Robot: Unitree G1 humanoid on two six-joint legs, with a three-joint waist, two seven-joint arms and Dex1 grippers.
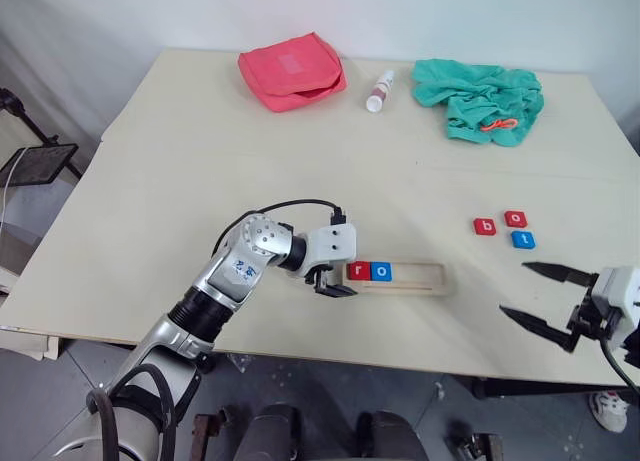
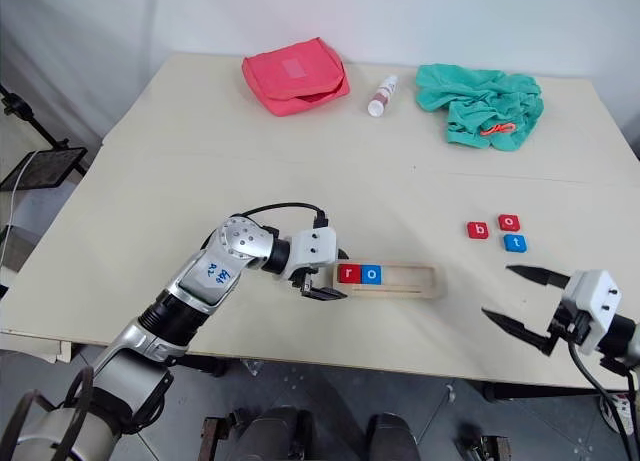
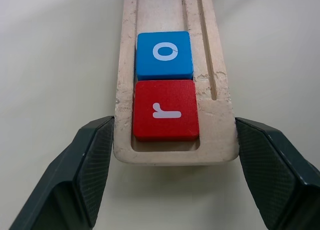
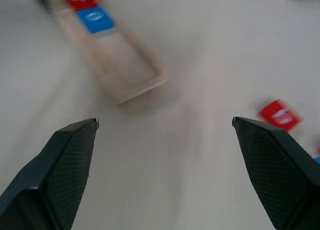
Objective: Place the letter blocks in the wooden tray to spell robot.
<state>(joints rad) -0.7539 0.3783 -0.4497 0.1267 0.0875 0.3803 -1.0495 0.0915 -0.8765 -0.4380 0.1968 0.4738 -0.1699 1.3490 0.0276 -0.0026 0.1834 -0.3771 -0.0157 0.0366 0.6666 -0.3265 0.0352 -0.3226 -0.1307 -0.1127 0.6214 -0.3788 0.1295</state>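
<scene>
The tray (image 1: pixel 398 277) is lying left-to-right near the bench (image 1: pixel 200 161) front, r and o seated at its left end. The right gripper (image 1: pixel 537 296), fingers apart and empty, is hovering to the near-right of the b block (image 1: pixel 484 226); the left gripper (image 3: pixel 170 155) is straddling the tray's left end, apart.

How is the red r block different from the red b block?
The r block sits inside the wooden tray, at its end, touching the blue o block. The b block lies loose on the table, outside the tray, close to two other loose blocks. The left gripper is right by the r block; no gripper is by the b block. Both are small red squares with a white letter.
</scene>
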